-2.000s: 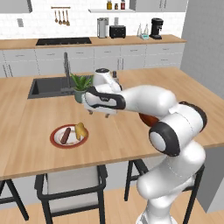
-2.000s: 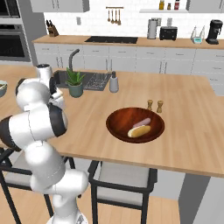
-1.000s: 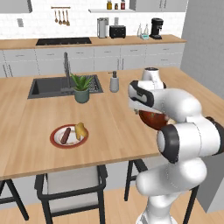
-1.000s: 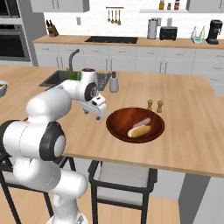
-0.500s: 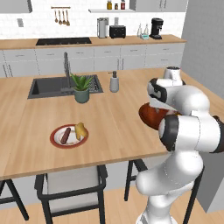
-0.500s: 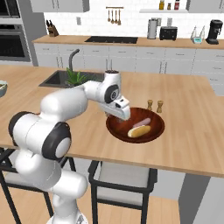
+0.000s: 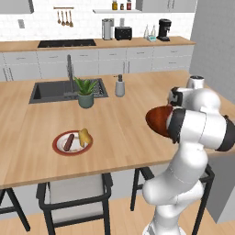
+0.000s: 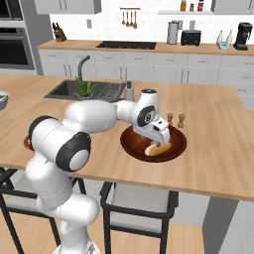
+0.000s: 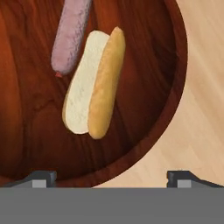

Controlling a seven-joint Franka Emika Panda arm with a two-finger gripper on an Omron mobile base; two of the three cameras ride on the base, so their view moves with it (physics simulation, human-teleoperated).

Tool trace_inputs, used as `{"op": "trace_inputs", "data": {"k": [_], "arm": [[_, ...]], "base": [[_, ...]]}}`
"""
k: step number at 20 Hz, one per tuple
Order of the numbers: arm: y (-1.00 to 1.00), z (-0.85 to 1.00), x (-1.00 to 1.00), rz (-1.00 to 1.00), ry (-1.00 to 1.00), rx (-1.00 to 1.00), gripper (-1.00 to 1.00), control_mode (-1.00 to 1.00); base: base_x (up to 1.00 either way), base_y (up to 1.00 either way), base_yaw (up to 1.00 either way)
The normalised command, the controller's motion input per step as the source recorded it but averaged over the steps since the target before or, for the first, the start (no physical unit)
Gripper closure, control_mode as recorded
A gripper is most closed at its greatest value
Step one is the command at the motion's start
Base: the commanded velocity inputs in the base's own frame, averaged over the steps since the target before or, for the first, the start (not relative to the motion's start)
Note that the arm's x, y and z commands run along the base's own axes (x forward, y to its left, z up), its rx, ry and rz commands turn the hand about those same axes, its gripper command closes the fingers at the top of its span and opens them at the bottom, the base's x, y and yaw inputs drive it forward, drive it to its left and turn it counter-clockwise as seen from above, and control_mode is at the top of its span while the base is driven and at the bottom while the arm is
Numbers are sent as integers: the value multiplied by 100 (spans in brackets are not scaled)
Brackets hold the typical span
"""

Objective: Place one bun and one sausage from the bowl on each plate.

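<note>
The dark reddish-brown bowl (image 8: 177, 147) sits on the island's right side, half hidden behind my arm in the left base view (image 7: 156, 120). Inside it lie a pale bun (image 9: 93, 89) and a pinkish sausage (image 9: 70, 34), side by side; the bun (image 8: 158, 148) also shows from the right base. My gripper (image 8: 159, 138) hangs just above the bowl, open and holding nothing, with its fingertips (image 9: 42, 176) over the near rim (image 9: 174, 109). A red plate (image 7: 59, 148) to the left carries a sausage (image 7: 68, 142) and a bun (image 7: 84, 136).
Two small shakers (image 8: 175, 120) stand just behind the bowl. A potted plant (image 7: 85, 91), a soap dispenser (image 7: 120, 86) and the sink (image 7: 50, 91) lie at the back of the island. A pale bowl (image 8: 2, 99) shows at the far left edge.
My arm has swung from near the potted plant across the island to the bowl on the right. The gripper stayed open.
</note>
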Motion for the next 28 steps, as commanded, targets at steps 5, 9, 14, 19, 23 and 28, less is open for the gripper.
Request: {"op": "trace_inputs", "data": {"k": [5, 9, 14, 19, 23, 28], "arm": [[-7, -37, 39, 0, -2, 0, -100, -100], [0, -39, 53, 2, 0, 0, -100, -100], [-23, -33, 25, 2, 0, 0, -100, -100], [-11, -32, 1, 3, 0, 0, -100, -100], [14, -23, 6, 9, -1, 1, -100, -100], [21, -23, 0, 11, -4, 1, -100, -100]], "base": [[0, 0, 0], [0, 0, 0], [0, 0, 0], [0, 0, 0], [0, 0, 0], [0, 0, 0]]}}
